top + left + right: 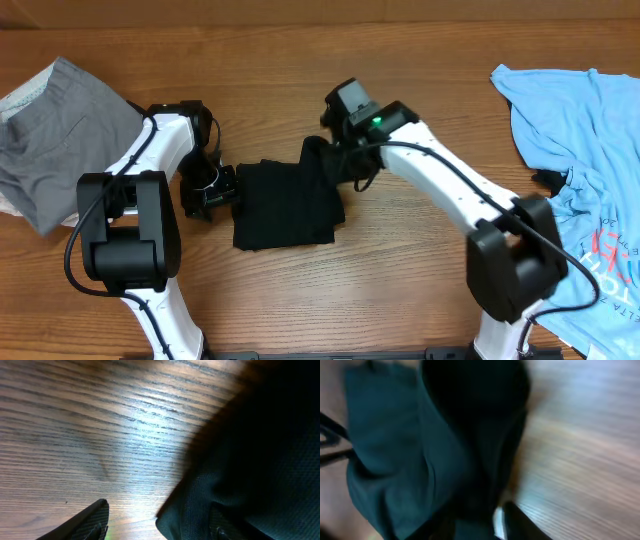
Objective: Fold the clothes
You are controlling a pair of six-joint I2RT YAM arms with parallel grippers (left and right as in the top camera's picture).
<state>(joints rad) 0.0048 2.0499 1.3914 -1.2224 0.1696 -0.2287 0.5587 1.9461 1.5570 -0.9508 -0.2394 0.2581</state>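
Observation:
A black garment (285, 205) lies partly folded in the middle of the wooden table. My left gripper (213, 190) is at the garment's left edge, low on the table. In the left wrist view the left gripper (160, 522) is open, one finger on bare wood and the other hidden in the black garment's (250, 470) corner. My right gripper (335, 160) is at the garment's upper right part, which is bunched and raised. In the blurred right wrist view the right gripper (485, 520) is still part open, closing at the black garment (420, 450).
A grey garment (50, 140) lies crumpled at the far left. A light blue T-shirt (590, 150) with red print lies spread at the right edge. Bare wood (330, 300) shows in front of the black garment.

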